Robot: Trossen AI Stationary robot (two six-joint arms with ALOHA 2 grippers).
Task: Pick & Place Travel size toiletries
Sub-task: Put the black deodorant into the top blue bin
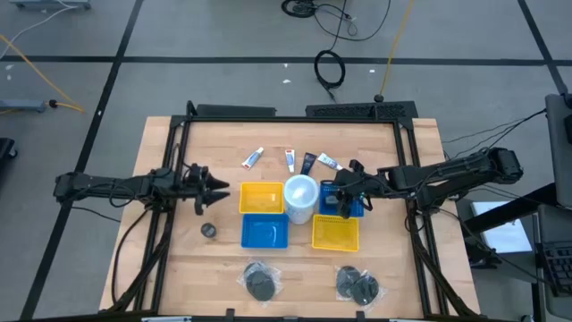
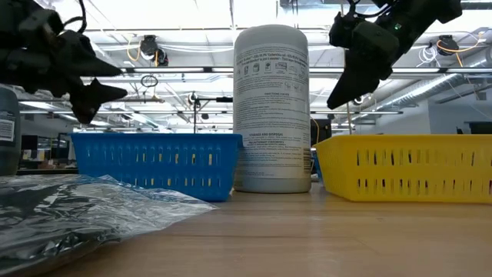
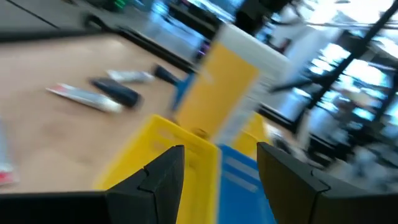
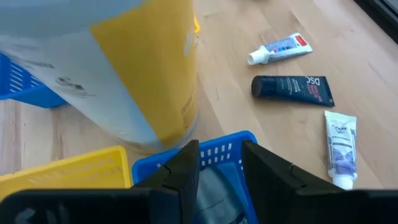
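Now, right claw (image 1: 348, 199): fingers apart, nothing clamped, above small blue plastic basket (image 4: 233, 144) with a grey item inside.
Left claw (image 1: 217, 190): fingers apart, empty, beside yellow basket (image 1: 260, 198).
Toiletries: white and dark tubes (image 1: 290, 160) on wooden table (image 1: 402, 268); wrapped dark rounds (image 1: 261, 284) near front.
Risk: claw may knock tall white tub (image 1: 300, 198).
Room: workshop, cables on floor.

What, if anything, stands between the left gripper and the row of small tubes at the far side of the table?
Nothing visible blocks it. The left gripper, empty with jaws apart, hangs left of the yellow basket. The small tubes lie on bare wood beyond that basket, and the white tub stands farther right, off the line.
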